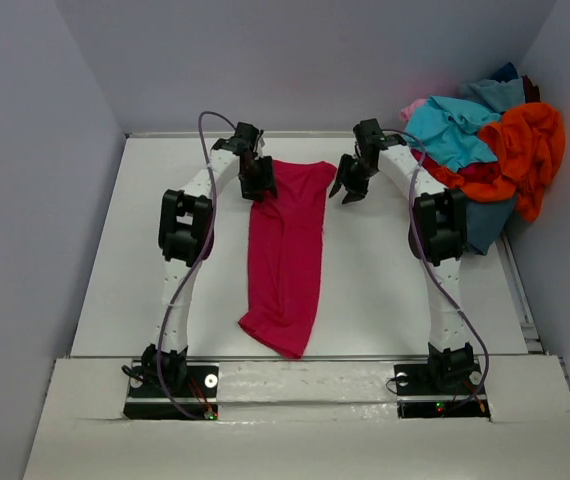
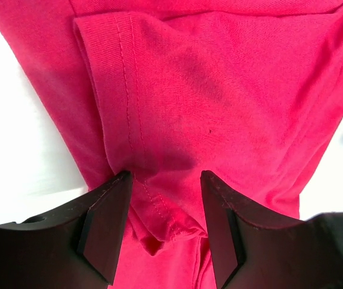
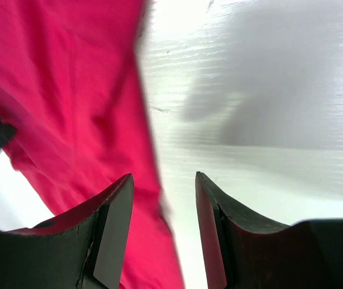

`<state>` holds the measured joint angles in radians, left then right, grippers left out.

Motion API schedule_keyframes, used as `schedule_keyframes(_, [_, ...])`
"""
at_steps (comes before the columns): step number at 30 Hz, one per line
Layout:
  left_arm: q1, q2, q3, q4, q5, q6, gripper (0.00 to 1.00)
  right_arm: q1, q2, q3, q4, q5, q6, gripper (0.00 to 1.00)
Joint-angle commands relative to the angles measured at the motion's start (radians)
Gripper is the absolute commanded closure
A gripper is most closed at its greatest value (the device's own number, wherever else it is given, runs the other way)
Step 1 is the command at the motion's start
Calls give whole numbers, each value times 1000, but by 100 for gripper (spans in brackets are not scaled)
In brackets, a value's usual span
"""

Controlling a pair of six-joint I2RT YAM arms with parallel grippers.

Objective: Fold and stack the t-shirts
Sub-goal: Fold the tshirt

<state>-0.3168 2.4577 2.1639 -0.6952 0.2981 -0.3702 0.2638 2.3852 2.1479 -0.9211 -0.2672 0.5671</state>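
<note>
A crimson-magenta t-shirt (image 1: 285, 250) lies folded into a long narrow strip down the middle of the white table (image 1: 385, 290). My left gripper (image 1: 258, 185) is at the strip's far left corner. In the left wrist view its jaws (image 2: 165, 176) stand open, and a bunched hem fold of the shirt (image 2: 219, 90) lies loose between them. My right gripper (image 1: 349, 188) is at the far right corner. It is open (image 3: 163, 176) and straddles the shirt's (image 3: 57, 90) right edge, one finger over cloth and the other over bare table (image 3: 268, 72).
A heap of other t-shirts sits at the table's far right corner against the wall: orange (image 1: 530, 145), turquoise (image 1: 450, 130), a bit of pink (image 1: 412, 107) and dark blue (image 1: 505, 72). Grey walls close in the table on three sides.
</note>
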Motion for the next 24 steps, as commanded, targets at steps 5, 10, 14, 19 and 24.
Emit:
schedule_keyframes(5, [85, 102, 91, -110, -151, 17, 37, 9, -14, 44, -24, -99, -65, 49])
schedule_keyframes(10, [94, 150, 154, -96, -145, 33, 37, 9, -70, -34, 10, -102, -91, 48])
schedule_keyframes(14, [116, 173, 178, -72, -105, 27, 37, 9, -92, -71, 8, -107, -108, 48])
schedule_keyframes(19, [125, 176, 188, -59, -93, 19, 36, 9, -135, -141, 28, -127, -121, 48])
schedule_keyframes(24, [157, 165, 178, -35, -13, 13, 35, 29, -201, -212, 41, -138, -134, 48])
